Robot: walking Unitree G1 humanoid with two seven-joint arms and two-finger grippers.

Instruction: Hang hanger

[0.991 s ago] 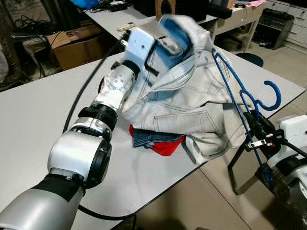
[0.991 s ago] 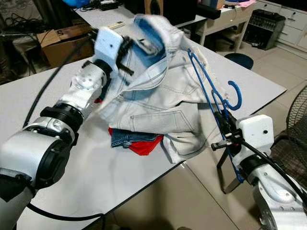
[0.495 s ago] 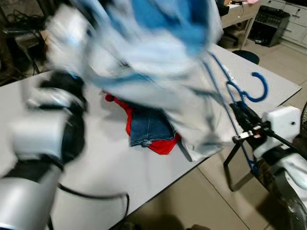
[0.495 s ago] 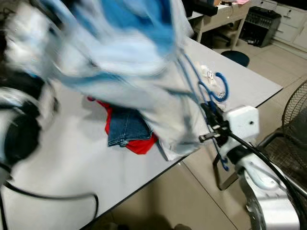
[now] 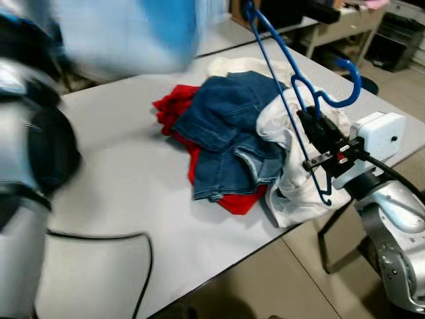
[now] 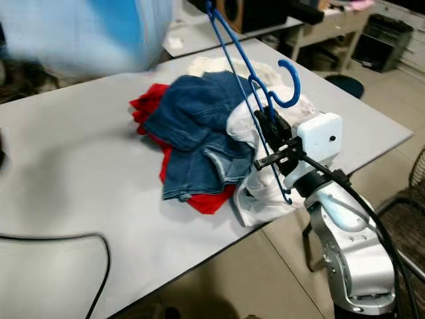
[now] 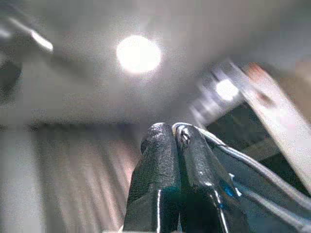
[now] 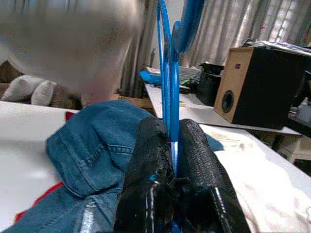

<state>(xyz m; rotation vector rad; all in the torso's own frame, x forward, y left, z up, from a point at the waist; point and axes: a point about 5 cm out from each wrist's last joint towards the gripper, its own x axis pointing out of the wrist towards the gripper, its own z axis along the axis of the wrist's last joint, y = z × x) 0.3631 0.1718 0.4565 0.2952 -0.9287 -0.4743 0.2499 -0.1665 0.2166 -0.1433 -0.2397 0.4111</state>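
Observation:
My right gripper [image 5: 319, 141] is shut on the blue hanger [image 5: 287, 80] and holds it upright at the table's right edge, with the hook [image 6: 289, 81] pointing right. In the right wrist view the hanger's wires [image 8: 168, 73] run up between the black fingers [image 8: 148, 160]. The pale denim jacket [image 5: 126, 33] hangs as a blur at the upper left, raised off the table. In the left wrist view my left gripper [image 7: 176, 138] is shut on a pale edge of that jacket [image 7: 252, 182], and the view points up at a ceiling lamp.
On the grey table [image 5: 119, 193] lies a pile: blue jeans [image 5: 229, 129], a red garment [image 5: 174, 109] and a white garment [image 5: 299, 189] at the edge. A black cable [image 5: 106, 234] crosses the near left. Behind stand another table [image 6: 339, 20] and a speaker [image 8: 255, 82].
My left arm has swung the denim jacket up and to the left, off the pile, and uncovered the jeans. The right gripper still holds the hanger, closer to the pile. The camera shifted.

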